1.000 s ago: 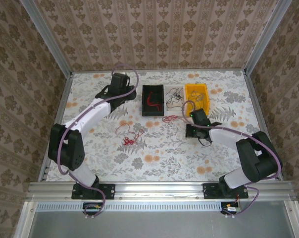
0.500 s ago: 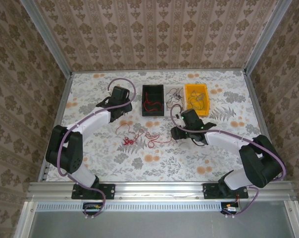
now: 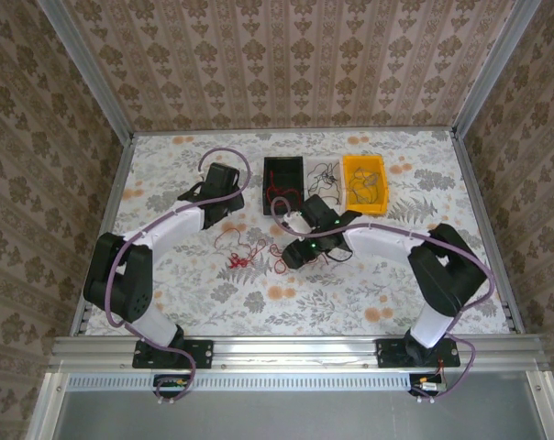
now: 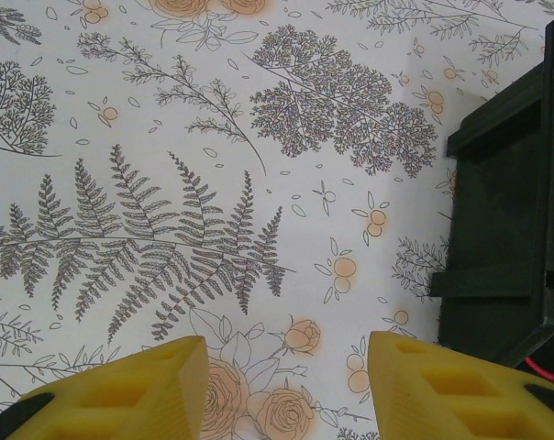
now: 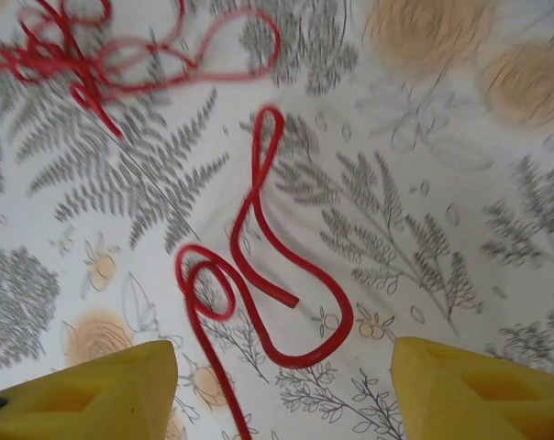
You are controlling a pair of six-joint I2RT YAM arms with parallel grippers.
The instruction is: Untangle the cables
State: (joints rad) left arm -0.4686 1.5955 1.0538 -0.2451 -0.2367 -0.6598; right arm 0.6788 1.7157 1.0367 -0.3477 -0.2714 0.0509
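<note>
Your bench (image 3: 162, 174) wears a flat floral sheet of grey ferns and orange blossoms, boxed in by brown damask wallpaper (image 3: 286, 55) and aluminium rails (image 3: 295, 348), with a black bin (image 3: 268, 197), a clear bin (image 3: 312, 163) and a yellow bin (image 3: 380, 165) in a row at the far side. Thin glossy red cables (image 3: 238, 258) lie in loose tangles mid-bench, and one curled loop (image 5: 269, 112) sits flat on the sheet between your right fingers (image 5: 94, 390), which are wide open and grip nothing. Your left fingers (image 4: 139, 390), blocky yellow, are open too over bare print, just beside the black bin's ribbed wall.
</note>
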